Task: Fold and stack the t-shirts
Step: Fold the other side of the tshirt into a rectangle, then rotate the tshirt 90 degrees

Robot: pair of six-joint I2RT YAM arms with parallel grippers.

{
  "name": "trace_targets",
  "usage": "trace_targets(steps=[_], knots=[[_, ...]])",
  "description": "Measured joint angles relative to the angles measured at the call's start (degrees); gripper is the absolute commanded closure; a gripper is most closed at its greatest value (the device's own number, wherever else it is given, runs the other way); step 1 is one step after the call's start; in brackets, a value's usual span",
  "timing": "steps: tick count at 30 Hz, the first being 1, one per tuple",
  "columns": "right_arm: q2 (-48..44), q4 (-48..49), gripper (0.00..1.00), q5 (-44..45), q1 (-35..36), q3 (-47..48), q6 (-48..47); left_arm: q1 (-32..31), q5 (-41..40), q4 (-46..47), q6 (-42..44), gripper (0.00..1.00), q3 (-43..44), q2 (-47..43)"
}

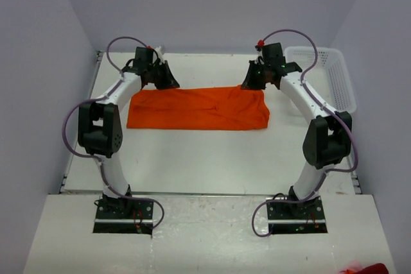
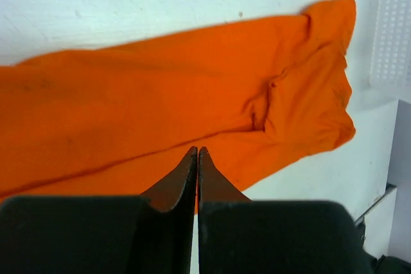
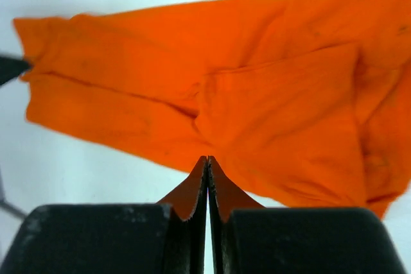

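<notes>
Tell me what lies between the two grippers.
The orange t-shirt: its long band spans the whole stretch from the left gripper to the right gripper, both at its far edge. The top external view shows this.

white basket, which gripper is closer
Right. The right gripper is near the white basket, at the far right corner of the t-shirt; the left gripper is over its far edge, well in from the left corner.

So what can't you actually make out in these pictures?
Bottom right corner, top view: a red-orange thing is cut off by the picture's edge; unidentifiable.
Wrist views: the left gripper and right gripper are shut at the t-shirt edge, but their own fingers hide whether cloth is pinched.
Left wrist view: the white basket is cropped by the right edge; its inside unseen there.
</notes>
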Motion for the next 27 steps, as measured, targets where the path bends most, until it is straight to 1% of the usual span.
trace_targets(steps=[3, 8, 10, 14, 20, 27], knots=[[-1.3, 3.5, 1.0, -4.3, 1.4, -3.8, 1.3, 1.1, -0.2, -3.4, 0.3, 1.0, 8.0, 5.7], [3.2, 4.7, 1.0, -7.3, 4.9, -7.0, 2.0, 0.8, 1.3, -8.5, 1.2, 1.0, 21.2, 15.5], [5.2, 4.5, 1.0, -7.1, 6.7, -7.4, 1.9, 0.9, 1.5, -9.7, 1.6, 1.0, 23.8, 17.9], [8.0, 4.2, 1.0, -6.1, 9.9, -7.3, 1.6, 1.0, 1.8, -11.6, 2.3, 1.0, 25.7, 21.0], [11.3, 4.1, 1.0, -6.0, 12.0, -6.3, 1.4, 1.1, 1.7, -13.1, 3.5, 1.0, 25.9, 24.8], [16.0, 3.2, 1.0, -6.1, 15.9, -0.3, 1.5, 2.4, 1.5, -13.2, 4.0, 1.0, 25.9, 26.6]])
